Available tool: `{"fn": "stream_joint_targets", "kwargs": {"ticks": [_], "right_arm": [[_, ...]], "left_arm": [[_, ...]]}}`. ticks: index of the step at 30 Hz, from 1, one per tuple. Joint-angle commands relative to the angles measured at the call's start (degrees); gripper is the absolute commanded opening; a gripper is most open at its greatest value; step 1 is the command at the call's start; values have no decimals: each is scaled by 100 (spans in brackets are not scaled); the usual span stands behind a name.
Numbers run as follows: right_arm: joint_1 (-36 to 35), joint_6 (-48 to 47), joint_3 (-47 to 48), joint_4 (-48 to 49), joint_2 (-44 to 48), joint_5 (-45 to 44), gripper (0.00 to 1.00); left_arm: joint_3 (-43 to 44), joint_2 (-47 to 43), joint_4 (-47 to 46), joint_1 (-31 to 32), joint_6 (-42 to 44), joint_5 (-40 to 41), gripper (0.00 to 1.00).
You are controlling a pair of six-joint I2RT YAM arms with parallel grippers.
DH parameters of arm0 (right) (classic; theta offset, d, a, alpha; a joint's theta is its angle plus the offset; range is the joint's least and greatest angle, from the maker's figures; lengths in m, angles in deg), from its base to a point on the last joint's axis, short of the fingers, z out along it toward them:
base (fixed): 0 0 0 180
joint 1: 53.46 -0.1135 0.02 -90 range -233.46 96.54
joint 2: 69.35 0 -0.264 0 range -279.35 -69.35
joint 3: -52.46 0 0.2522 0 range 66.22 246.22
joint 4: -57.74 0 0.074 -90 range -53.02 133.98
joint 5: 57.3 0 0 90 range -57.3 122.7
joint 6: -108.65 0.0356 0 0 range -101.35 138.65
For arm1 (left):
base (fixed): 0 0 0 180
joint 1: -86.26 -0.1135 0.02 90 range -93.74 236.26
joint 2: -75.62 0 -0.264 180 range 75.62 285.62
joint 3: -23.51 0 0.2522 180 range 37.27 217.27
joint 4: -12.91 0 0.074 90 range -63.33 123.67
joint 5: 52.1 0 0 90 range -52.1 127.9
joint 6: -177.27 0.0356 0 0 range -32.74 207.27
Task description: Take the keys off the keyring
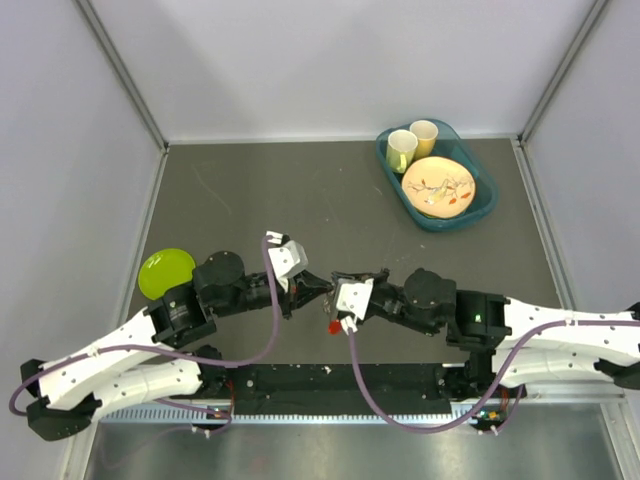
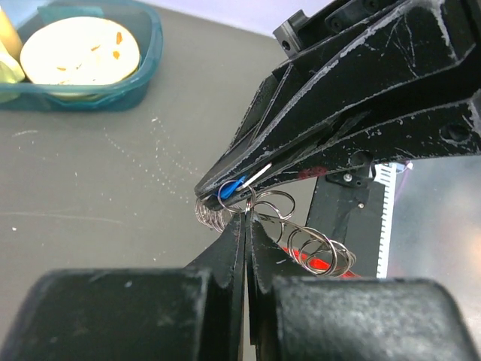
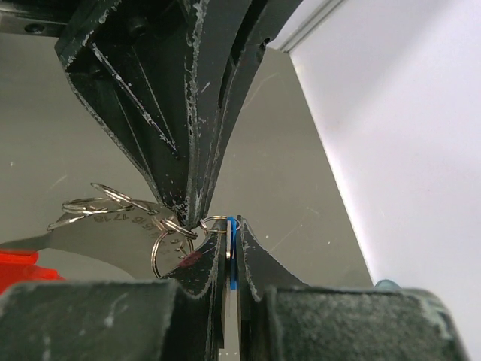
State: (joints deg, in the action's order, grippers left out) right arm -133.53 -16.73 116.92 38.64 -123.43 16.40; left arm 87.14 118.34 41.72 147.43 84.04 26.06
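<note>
Both grippers meet above the middle of the table. My right gripper (image 3: pixel 231 226) is shut on the blue-headed key (image 3: pixel 234 259), held edge-on between its fingers. My left gripper (image 2: pixel 246 216) is shut on a loop of the keyring (image 2: pixel 272 204), a chain of several thin silver rings, right at the right gripper's tips. The blue head (image 2: pixel 228 189) peeks out of the right jaws in the left wrist view. The red-headed key (image 2: pixel 322 264) hangs from the rings below. It shows in the top view (image 1: pixel 333 326) and in the right wrist view (image 3: pixel 19 268), next to an engraved silver blade (image 3: pixel 113 235).
A teal tray (image 1: pixel 487 203) at the back right holds two cups (image 1: pixel 402 150) and a patterned plate (image 1: pixel 439 186). A green plate (image 1: pixel 165 271) lies at the left by the left arm. White walls close off the table's sides and back.
</note>
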Motion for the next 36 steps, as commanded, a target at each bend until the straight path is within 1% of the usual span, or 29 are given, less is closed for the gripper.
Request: {"fn": "stream_joint_targets", "kwargs": {"ticks": [1, 4, 7, 8, 9, 12, 13, 16, 20, 27, 31, 36], "right_arm": [[-79, 40, 318, 332, -330, 84, 0], [-79, -13, 292, 323, -401, 74, 0], [-70, -5, 187, 490, -305, 82, 0], [-44, -13, 30, 708, -235, 91, 0], [-17, -5, -68, 997, -34, 196, 0], [202, 171, -411, 1351, 327, 625, 0], [272, 267, -507, 1595, 581, 749, 0], [457, 434, -824, 2009, 959, 1022, 0], [589, 593, -1026, 2282, 1180, 1199, 0], [624, 900, -974, 2494, 1242, 1155, 0], [624, 1024, -860, 2442, 1242, 1207, 0], [616, 1024, -868, 2424, 1269, 1304, 0]], "left_arm": [[375, 149, -767, 97, -73, -495, 0], [366, 158, -819, 97, -187, -636, 1], [296, 62, -924, 97, -258, -732, 25], [261, -52, -968, 97, -266, -724, 31], [165, -123, -1012, 97, -275, -654, 40], [32, -378, -1083, 97, -284, -522, 45], [23, -457, -1083, 97, -293, -504, 46], [14, -580, -1092, 88, -328, -504, 48], [6, -668, -1197, 97, -337, -451, 48], [49, -519, -1250, 106, -231, -741, 41], [6, -484, -1268, 106, -82, -601, 41], [111, -431, -1171, 106, 41, -382, 46]]}}
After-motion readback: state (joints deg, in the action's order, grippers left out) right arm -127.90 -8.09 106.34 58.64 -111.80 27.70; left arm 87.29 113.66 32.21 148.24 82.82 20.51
